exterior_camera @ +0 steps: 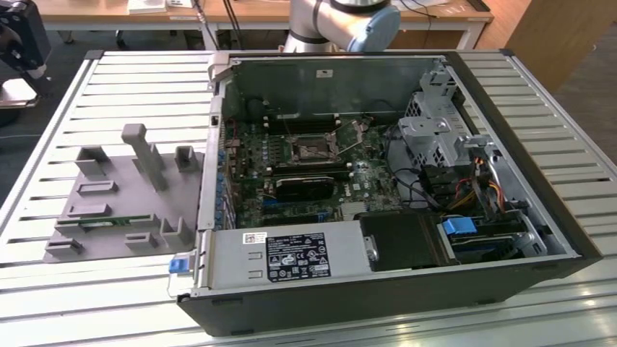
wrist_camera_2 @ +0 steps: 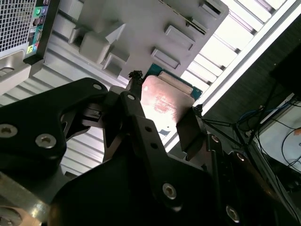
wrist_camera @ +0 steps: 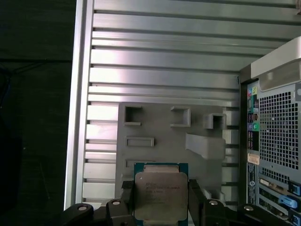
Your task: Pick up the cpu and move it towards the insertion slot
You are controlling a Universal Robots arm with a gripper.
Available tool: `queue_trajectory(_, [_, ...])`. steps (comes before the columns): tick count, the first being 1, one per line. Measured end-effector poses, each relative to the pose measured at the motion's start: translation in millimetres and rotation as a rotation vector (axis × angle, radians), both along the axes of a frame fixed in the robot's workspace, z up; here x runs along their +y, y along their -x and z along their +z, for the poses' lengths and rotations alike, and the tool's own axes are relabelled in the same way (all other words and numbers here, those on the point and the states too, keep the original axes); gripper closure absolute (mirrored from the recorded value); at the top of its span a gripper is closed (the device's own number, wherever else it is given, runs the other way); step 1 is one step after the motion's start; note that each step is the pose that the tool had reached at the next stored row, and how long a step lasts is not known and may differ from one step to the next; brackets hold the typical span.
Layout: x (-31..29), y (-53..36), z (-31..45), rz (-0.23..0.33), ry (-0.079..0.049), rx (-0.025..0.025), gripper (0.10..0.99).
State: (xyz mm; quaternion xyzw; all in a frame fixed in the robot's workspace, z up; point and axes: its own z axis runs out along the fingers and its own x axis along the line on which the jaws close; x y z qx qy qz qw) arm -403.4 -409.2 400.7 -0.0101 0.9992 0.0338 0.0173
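Note:
The cpu (wrist_camera: 160,195), a flat square chip with a silver-grey top on a green-edged base, sits between my gripper's (wrist_camera: 161,203) two black fingers (wrist_camera: 127,200), which are shut on its opposite edges. In the second wrist view the cpu (wrist_camera_2: 165,100) reflects light between the same fingers (wrist_camera_2: 136,113). It hangs well above the grey holder tray (wrist_camera: 164,134). The insertion slot (exterior_camera: 311,150), a silver-framed square socket with a dark centre, lies on the motherboard inside the open computer case (exterior_camera: 318,72).
The grey holder tray (exterior_camera: 126,195) with raised blocks and pockets lies on the slatted metal table (exterior_camera: 144,79), at the exterior view's left of the case. The case's ported rear panel (wrist_camera: 277,141) stands beside the tray. A black block (exterior_camera: 303,186) sits just below the slot.

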Motion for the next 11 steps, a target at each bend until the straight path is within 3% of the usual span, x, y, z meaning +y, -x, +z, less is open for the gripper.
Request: queue_trajectory(11, [0.0, -35.7, 0.0, 0.000, 0.000, 0.0001, 0.545])
